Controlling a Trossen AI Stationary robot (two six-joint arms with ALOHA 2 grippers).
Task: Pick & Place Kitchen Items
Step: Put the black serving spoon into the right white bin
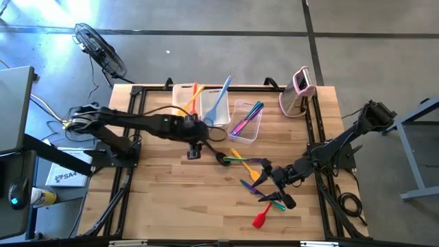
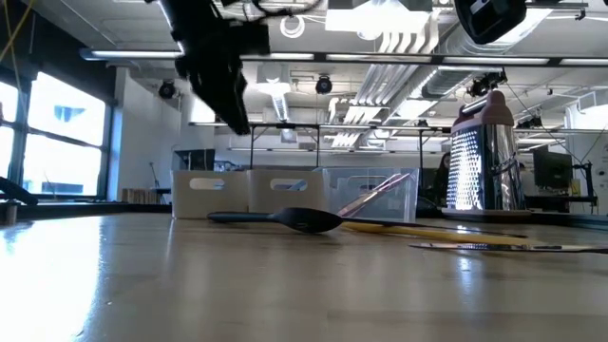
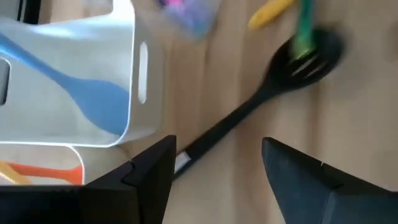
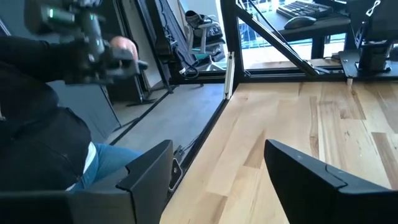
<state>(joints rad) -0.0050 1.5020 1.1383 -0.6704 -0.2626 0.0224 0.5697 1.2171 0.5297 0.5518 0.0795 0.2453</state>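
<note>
Partway: blue spatula (image 1: 219, 103), orange and purple ones are binned upper centre. My left gripper (image 3: 214, 171), released, hovers over black turner (image 3: 261, 102); right gripper (image 4: 217, 168) released, idle; pile remains.

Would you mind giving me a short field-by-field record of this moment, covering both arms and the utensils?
left gripper: jaws open, above the black slotted turner handle
right gripper: jaws open, empty, near the table's right side
tubs: orange utensil, light blue spatula, purple and teal utensils
loose on table: yellow utensil, red spatula
person: seated beside the table
</note>
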